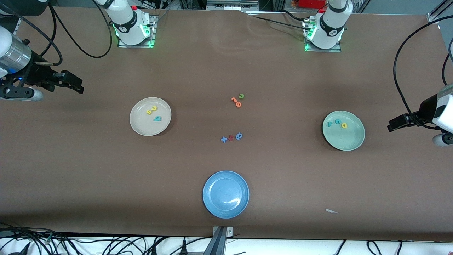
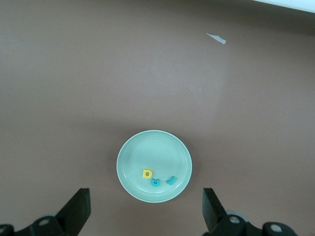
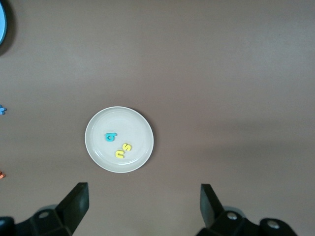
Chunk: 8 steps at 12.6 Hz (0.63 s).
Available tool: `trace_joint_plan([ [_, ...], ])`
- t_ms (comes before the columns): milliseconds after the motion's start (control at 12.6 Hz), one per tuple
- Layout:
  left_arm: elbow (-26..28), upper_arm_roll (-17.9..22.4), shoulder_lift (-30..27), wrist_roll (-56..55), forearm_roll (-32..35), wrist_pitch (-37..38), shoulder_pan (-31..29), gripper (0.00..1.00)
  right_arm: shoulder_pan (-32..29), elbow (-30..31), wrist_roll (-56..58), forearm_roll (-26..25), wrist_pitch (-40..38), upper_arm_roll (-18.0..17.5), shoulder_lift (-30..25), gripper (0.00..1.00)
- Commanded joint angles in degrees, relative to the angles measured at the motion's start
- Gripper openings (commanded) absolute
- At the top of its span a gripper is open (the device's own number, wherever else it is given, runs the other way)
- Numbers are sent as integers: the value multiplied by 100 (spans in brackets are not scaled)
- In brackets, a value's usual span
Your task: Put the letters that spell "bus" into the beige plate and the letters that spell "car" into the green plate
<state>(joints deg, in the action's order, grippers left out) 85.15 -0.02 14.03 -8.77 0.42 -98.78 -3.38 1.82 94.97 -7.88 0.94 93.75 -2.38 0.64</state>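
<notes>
The beige plate [image 1: 150,116] is lying toward the right arm's end of the counter [image 1: 283,184], carrying the teal "b" [image 1: 157,119], yellow "u" [image 1: 154,108] and yellow "s" [image 1: 149,112]. The green plate [image 1: 343,130] is sitting toward the left arm's end, holding the teal "c" [image 1: 337,122], teal "r" [image 1: 329,124] and yellow "a" [image 1: 344,125]. The right gripper [image 1: 72,83] and left gripper [image 1: 398,124] are hovering at opposite counter edges, fingers spread apart and holding nothing.

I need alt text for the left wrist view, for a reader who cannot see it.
A pale green plate on a brown table holds three small letters: a yellow a, a teal c and a teal r. The left pincer hangs open over the table beside the plate, holding nothing.
</notes>
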Motion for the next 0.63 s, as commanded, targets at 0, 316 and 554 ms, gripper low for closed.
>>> trace_joint_plan([
  [0, 169, 64, -163, 130, -95, -71, 48, 100, 20, -31, 102, -24, 3, 27, -2, 100],
  [316, 46, 46, -172, 174, -139, 157, 48, 100, 12, -31, 102, -15, -6, 27, -2, 100],
  [554, 37, 37, -172, 481, -139, 324, 56, 100, 20, -31, 85, -15, 3, 18, -11, 100],
])
